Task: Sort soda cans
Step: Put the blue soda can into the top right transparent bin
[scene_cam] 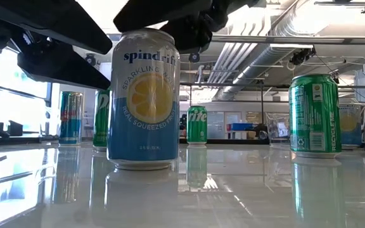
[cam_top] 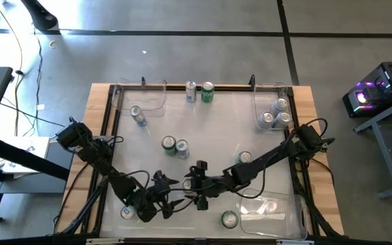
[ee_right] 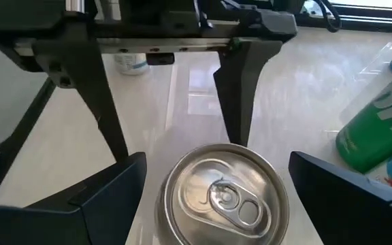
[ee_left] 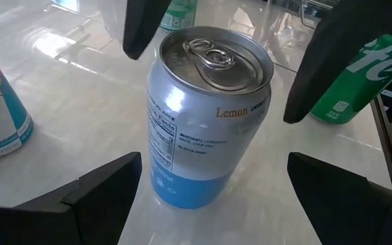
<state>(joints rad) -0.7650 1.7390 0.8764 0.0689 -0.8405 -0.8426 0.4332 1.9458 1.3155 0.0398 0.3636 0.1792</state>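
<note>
A silver-and-blue lemon soda can [scene_cam: 143, 101] stands upright on its base near the table's near edge, also shown from above [cam_top: 188, 184]. My left gripper [ee_left: 213, 180] is open, one finger on each side of the can [ee_left: 206, 116], with a gap showing on both sides. My right gripper [ee_right: 216, 173] is open too and straddles the same can [ee_right: 222, 194] from the opposite side, without touching. In the low view the right gripper hangs just above the can's top, the left one beside its upper part.
Clear bins sit at the far left [cam_top: 141, 95], far right [cam_top: 258, 109] with cans inside, and near right [cam_top: 278, 207]. Loose cans stand around: two at mid-table [cam_top: 175, 145], two at the far edge [cam_top: 199, 91], green ones close by [ee_left: 359, 82] [cam_top: 230, 218].
</note>
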